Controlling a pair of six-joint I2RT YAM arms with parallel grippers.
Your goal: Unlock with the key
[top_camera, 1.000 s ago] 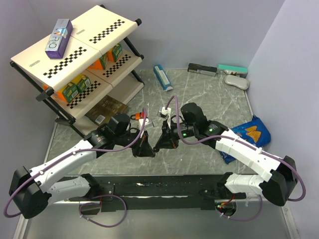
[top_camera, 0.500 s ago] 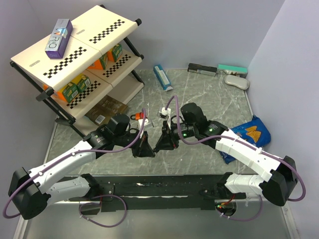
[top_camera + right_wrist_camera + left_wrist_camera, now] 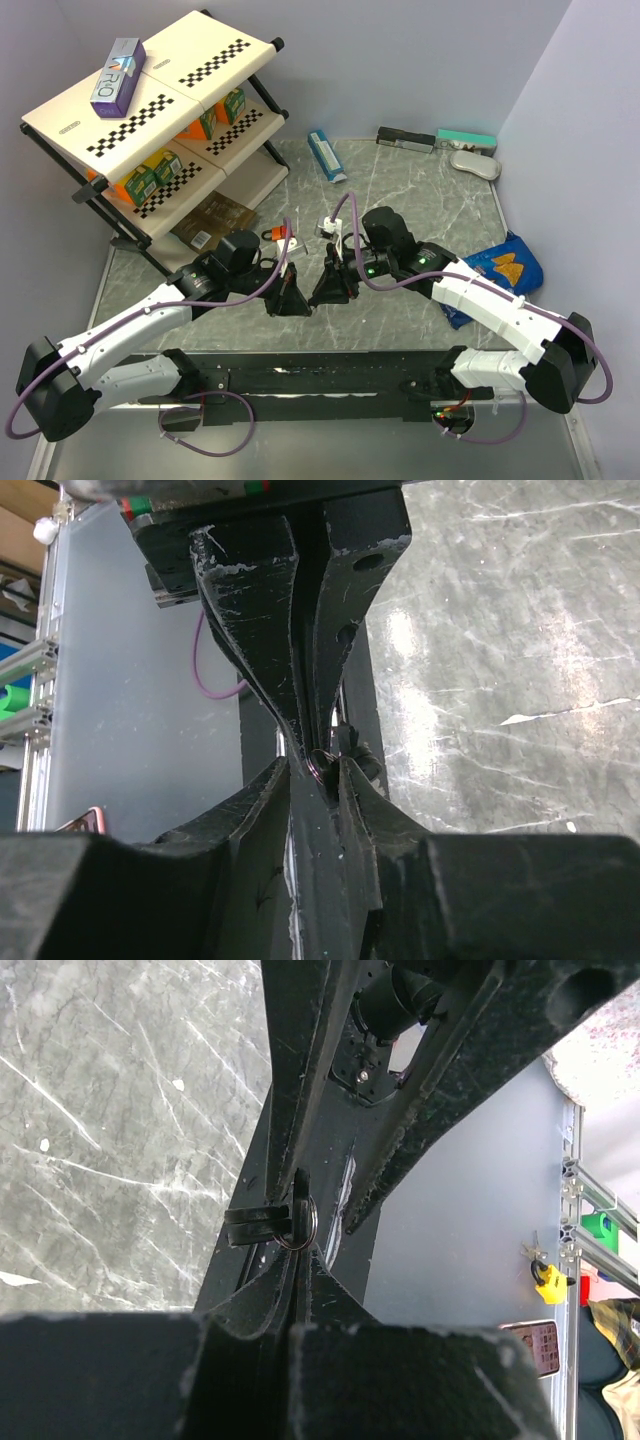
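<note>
Black key (image 3: 258,1228), unseen overhead, shows pinched at left fingers (image 3: 255,1290) in wrist view.

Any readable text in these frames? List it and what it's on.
"VRO", large letters, partly legible: purple box on the shelf top.
Too small or blurred: green-orange cartons, blue chip bag, blue-white box, brown packet.
Wrist views: nothing legible, none on the key.

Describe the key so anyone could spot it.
Above the table, the right gripper meets the left gripper tip to tip. The key, a small dark head on a ring, is pinched in the left one, held up unlike the orange padlock.
</note>
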